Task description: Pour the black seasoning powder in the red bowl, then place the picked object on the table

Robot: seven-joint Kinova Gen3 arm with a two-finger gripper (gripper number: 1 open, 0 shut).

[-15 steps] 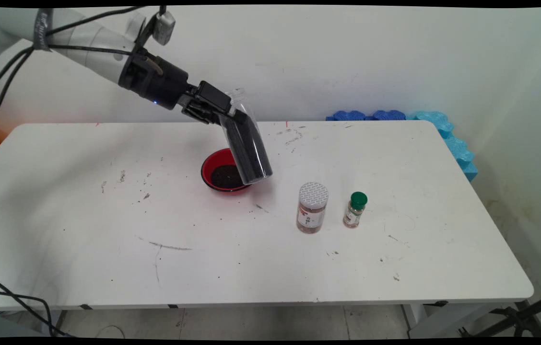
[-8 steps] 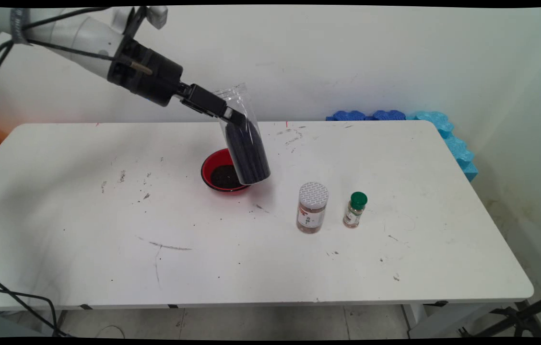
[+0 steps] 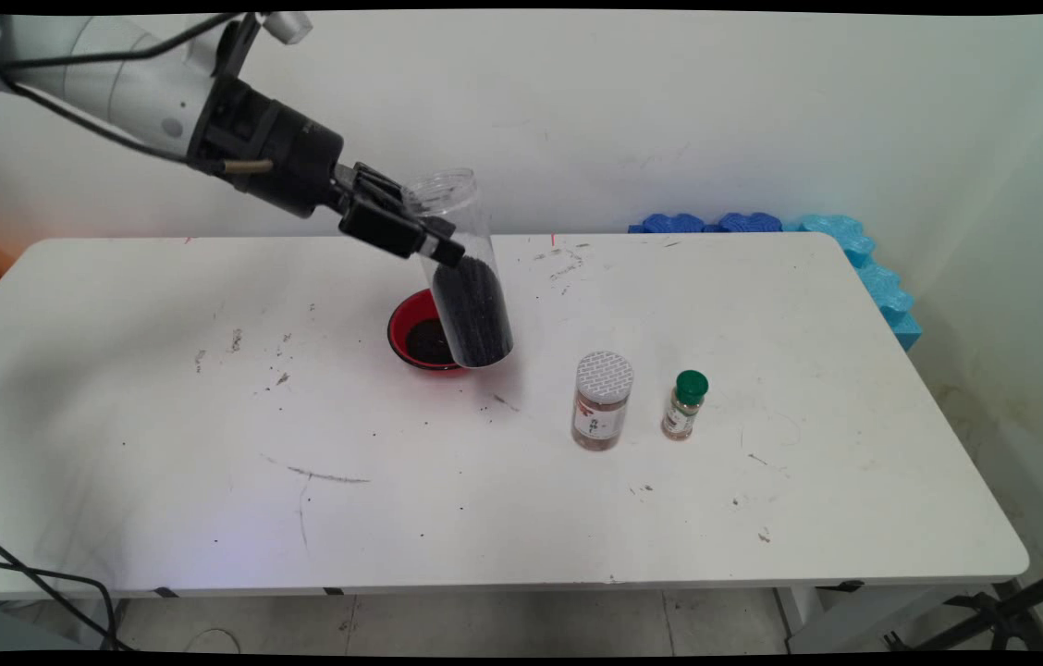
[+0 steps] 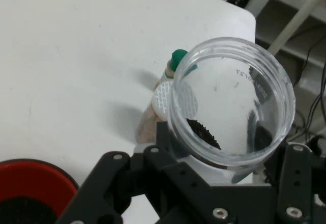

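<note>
I have the fingers (image 3: 429,242) clamped on a clear jar (image 3: 466,277), tilted, mouth open, dark grains filling its lower half. It hangs over the red bowl (image 3: 411,333), which holds dark grains. At four o'clock on the counter (image 3: 161,444) stand a white-lidded spice jar (image 3: 602,400) and a green-capped bottle (image 3: 686,405).

White table (image 3: 161,518), pale wall (image 3: 762,111), blue foam (image 3: 854,245), possibly tiled floor (image 3: 484,624).
</note>
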